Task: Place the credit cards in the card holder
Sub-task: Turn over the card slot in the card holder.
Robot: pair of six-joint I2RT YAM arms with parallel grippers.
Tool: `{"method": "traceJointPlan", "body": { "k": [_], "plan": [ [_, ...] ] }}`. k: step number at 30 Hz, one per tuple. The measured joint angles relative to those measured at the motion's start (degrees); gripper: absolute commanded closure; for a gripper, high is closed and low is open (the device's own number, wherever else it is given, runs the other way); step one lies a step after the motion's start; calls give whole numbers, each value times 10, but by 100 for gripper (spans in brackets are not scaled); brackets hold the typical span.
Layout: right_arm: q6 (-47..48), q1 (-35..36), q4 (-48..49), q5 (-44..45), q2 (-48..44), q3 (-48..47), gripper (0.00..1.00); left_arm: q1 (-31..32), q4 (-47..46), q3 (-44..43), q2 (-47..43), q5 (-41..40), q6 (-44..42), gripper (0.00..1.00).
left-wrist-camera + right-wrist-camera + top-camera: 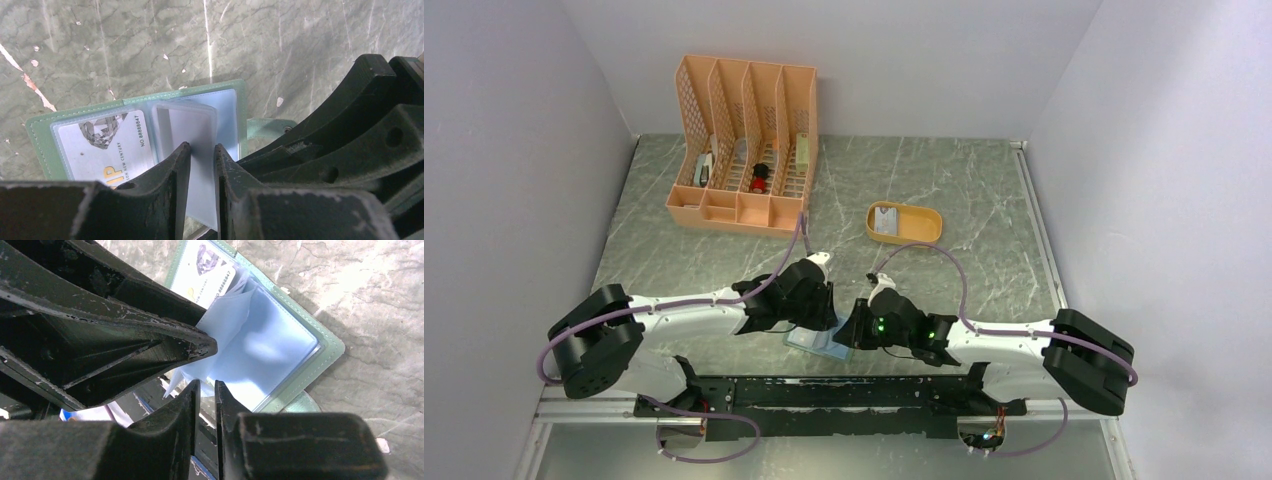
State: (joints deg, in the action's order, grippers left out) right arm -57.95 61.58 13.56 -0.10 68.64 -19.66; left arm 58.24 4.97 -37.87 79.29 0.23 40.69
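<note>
One card holder (812,344) open at near centre of table (984,180), between the two grippers. Two credit cards (105,145) counted: that one tucked in a holder sleeve, second card (886,222) in the single yellow tray (934,225), farther back right. Left gripper (202,150) pinching one clear sleeve (192,125). Right gripper (206,387) jaws nearly together; can't tell if anything is caught. One peach organizer (744,150) far left.

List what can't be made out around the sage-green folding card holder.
Right wrist view: whether the right gripper holds a card; its finger gap is dark.
Left wrist view: lower part of the pale clear sleeve pinched in the left gripper, behind its fingers.
Top view: card holder mostly hidden under both black grippers.
Top view: print on the pale card in the mustard-yellow oval tray, too small.
</note>
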Motion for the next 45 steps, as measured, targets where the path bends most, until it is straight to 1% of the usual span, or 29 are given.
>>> {"method": "traceJointPlan", "body": {
  "k": [4,6,7,9,11,17,22,39,42,45],
  "plan": [
    [-1,0,-3,1,0,1,93,0,0,0,0,0,0,73],
    [0,0,-4,1,0,1,94,0,0,0,0,0,0,73],
    [0,0,-4,1,0,1,93,0,0,0,0,0,0,73],
    [1,0,-2,1,0,1,86,0,0,0,0,0,0,73],
    [1,0,0,-3,0,1,77,0,0,0,0,0,0,73],
    [-1,0,3,-5,-10,4,58,0,4,-2,0,0,0,73],
    [3,0,5,-7,-25,5,51,0,5,-5,2,0,-3,73],
    [17,0,10,-34,28,-20,52,0,10,-10,4,0,-9,74],
    [17,0,10,-34,37,-23,56,0,10,-10,4,0,-9,74],
    [15,0,11,-35,41,-26,66,0,10,-10,4,0,-9,74]
  ]
}}
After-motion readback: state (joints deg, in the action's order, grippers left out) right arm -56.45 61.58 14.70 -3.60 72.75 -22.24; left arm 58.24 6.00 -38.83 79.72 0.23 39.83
